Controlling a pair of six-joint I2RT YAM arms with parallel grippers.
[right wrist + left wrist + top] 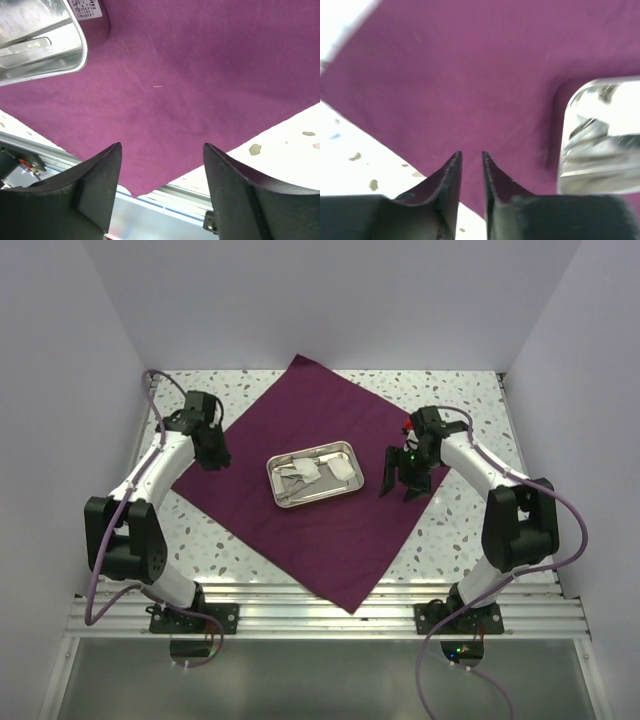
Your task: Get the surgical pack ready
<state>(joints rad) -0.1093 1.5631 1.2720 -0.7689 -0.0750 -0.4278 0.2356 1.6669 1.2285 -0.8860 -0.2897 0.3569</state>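
Note:
A large maroon cloth (320, 500) lies flat like a diamond on the speckled table. A shallow steel tray (340, 450) sits at its middle, holding white gauze pads (342, 469) and small metal instruments (300, 477). My left gripper (213, 456) hovers over the cloth's left part; its fingers are almost together with a narrow gap and hold nothing (471, 156). The tray shows at the right of the left wrist view (600, 140). My right gripper (403, 480) is open over the cloth's right part (162, 147), with the tray's corner at upper left (45, 45).
White walls close in the table on the left, back and right. An aluminium rail (320, 615) runs along the near edge, and the cloth's near corner (352, 608) overlaps it. Speckled tabletop (460, 530) shows around the cloth.

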